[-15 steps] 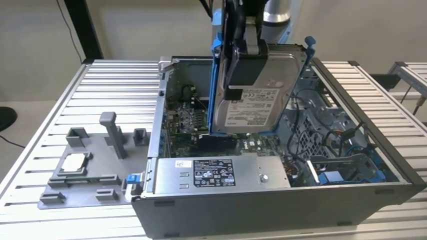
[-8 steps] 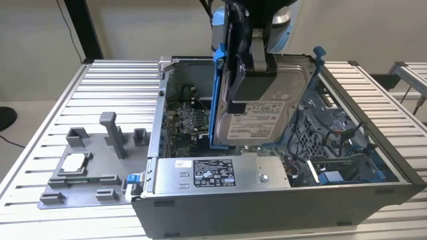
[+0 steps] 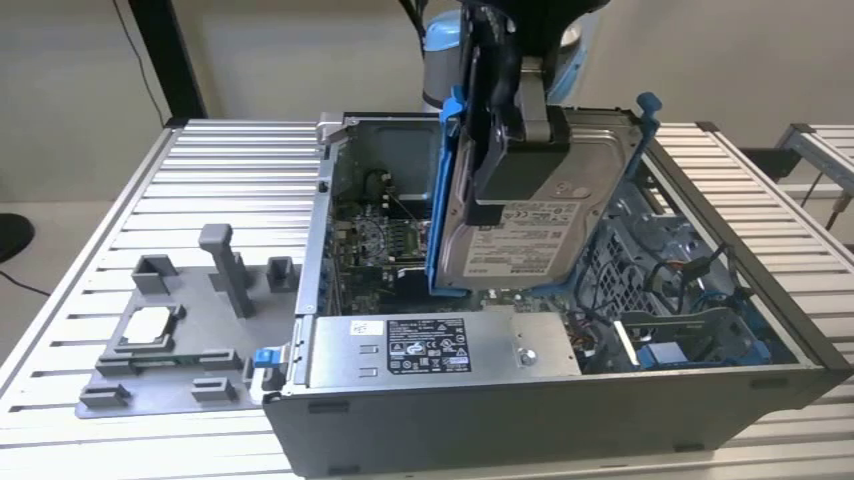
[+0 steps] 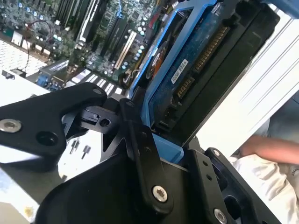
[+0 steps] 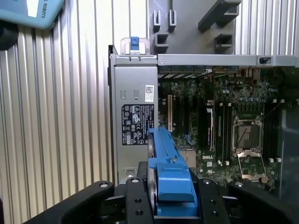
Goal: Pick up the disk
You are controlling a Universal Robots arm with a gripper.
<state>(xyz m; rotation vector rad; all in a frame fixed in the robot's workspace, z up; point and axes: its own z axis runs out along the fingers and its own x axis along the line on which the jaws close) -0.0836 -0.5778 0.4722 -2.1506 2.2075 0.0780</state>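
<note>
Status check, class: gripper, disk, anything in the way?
Gripper shut on disk. Disk upright, lifted above the open case. Nothing blocking it.

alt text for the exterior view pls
A robot gripper holds the disk, a silver hard drive in a blue bracket, upright above an open computer case. The case sits on a slatted metal table beside a grey fixture plate.

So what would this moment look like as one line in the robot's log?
claw: shut on disk | disk: lifted, upright, above open computer case | table: grey fixture beside case
</note>
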